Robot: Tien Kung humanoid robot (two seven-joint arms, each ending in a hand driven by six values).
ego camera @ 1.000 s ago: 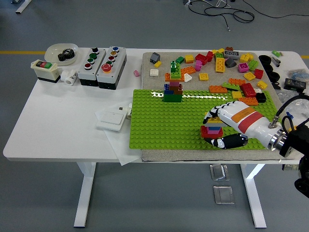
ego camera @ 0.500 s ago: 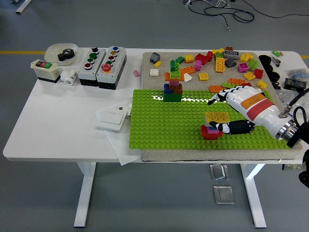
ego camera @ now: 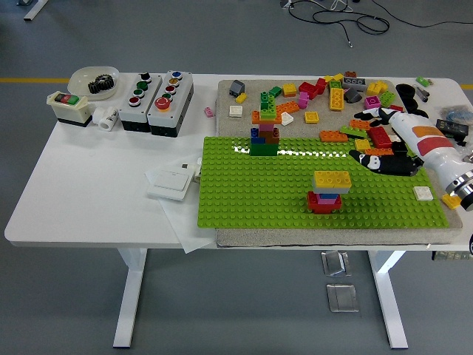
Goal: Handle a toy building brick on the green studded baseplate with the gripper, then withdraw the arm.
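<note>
Right hand [ego camera: 384, 140] open — yellow brick [ego camera: 332, 179] well apart, down-left.

The right hand [ego camera: 384, 140] is raised over the loose bricks at the right, fingers loosely spread, holding nothing, white forearm angled inward.
</note>
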